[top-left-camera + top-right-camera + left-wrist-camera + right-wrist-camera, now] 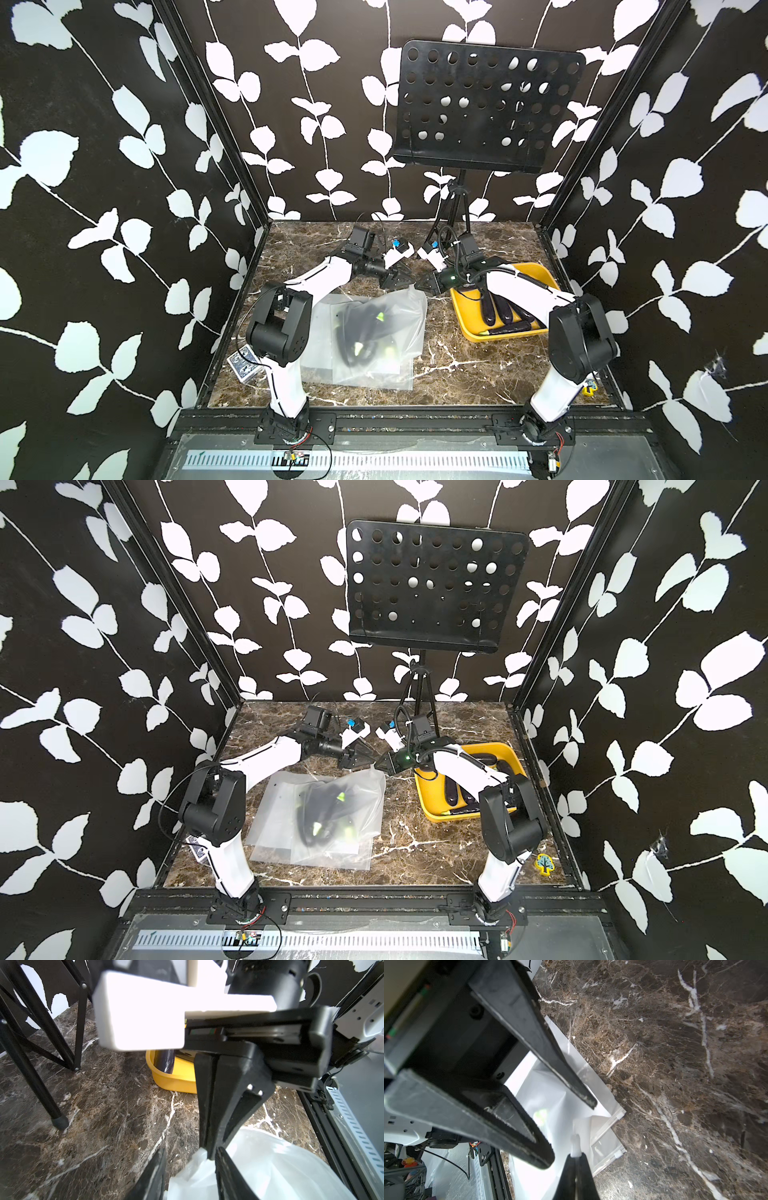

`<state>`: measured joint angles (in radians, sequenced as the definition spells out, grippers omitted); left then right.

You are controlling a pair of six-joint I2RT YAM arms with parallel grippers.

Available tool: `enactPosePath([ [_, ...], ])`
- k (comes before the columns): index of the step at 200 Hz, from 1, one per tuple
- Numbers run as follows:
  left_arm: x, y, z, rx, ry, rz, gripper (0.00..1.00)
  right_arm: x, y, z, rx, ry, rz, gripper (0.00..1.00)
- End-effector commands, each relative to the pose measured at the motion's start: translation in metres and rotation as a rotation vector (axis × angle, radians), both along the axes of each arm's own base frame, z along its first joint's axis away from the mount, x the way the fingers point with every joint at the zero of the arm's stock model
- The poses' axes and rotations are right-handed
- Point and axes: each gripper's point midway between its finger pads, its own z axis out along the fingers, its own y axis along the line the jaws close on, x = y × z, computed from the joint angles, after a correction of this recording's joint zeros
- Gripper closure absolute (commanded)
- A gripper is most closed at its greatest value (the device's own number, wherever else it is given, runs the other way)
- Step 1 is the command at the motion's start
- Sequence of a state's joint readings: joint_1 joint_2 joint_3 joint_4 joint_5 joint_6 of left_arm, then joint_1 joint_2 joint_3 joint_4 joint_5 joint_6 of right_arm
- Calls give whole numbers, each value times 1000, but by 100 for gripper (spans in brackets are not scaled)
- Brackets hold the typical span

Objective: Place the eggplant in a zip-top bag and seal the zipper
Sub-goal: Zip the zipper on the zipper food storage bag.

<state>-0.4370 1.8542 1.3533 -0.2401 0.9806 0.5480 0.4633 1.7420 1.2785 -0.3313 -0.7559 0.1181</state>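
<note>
The right pincer (576,1157) is shut tight on a top corner of the zip-top bag (409,324). A small white bit of plastic is seen poking out past its tips. The left pincer (191,1150) is held partly wide. The bag's edge is seen between its fingers (226,1167) but is not squeezed. The corner is likely pinched so that the mouth can be pulled flat for zipping.

In both top views the two pincers are seen close together, just below the middle of the frame, at the bag's far edge. The bag is made of soft, thin, cloudy plastic, and it is puffed and wrinkled. Inside it, near the middle of the frame, the eggplant (349,332) is seen. It is dark, long and shiny, with green ends, and more than one seems to be in there.

Flat spare bags (390,380) are laid under it. To the right, other eggplants (488,309) are kept in the yellow tray (469,328) on the brown stone-look table (457,374).
</note>
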Motion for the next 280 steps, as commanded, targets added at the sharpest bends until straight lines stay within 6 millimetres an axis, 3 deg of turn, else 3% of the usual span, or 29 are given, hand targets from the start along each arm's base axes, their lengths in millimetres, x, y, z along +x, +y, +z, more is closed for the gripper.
enactPosePath([
  [1, -5, 4, -4, -8, 12, -17, 59, 0, 0, 8, 8, -37, 25, 97],
  [72, -10, 7, -16, -14, 50, -34, 64, 0, 0, 14, 12, -62, 43, 97],
  [169, -13, 5, -14, -40, 90, -60, 90, 5, 0, 15, 10, -68, 23, 97],
  [206, -15, 5, -13, -46, 102, -61, 87, 9, 1, 15, 15, -75, 16, 97],
  [280, -13, 4, -17, -55, 72, -68, 61, 1, 1, 20, 49, -92, 80, 97],
])
